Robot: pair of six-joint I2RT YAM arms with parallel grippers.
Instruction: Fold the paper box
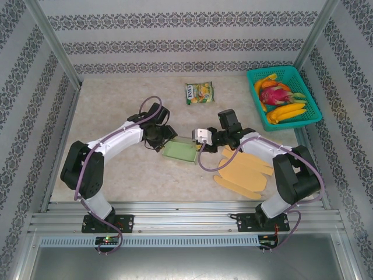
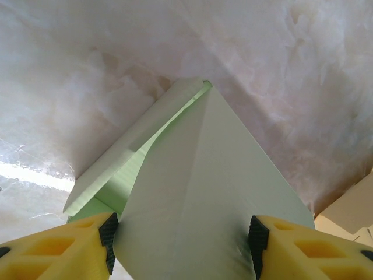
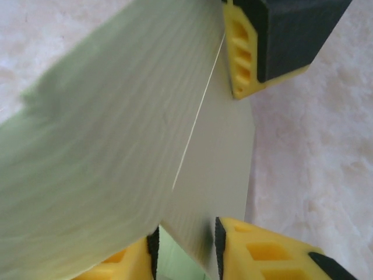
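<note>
Two grippers meet at the table (image 1: 116, 175) centre, where the green paper box (image 1: 180, 150) lies partly folded. We find the left gripper (image 2: 180, 233) pinching one panel across its width, apparently to steady it; the right gripper (image 3: 186, 245) straddles another panel, jaws parted, not clamping.

Paper box (image 1: 179, 150) central, packet (image 1: 199, 93) behind it, basket (image 1: 312, 108) back right, sheets (image 1: 245, 172) seemingly just beside box
</note>
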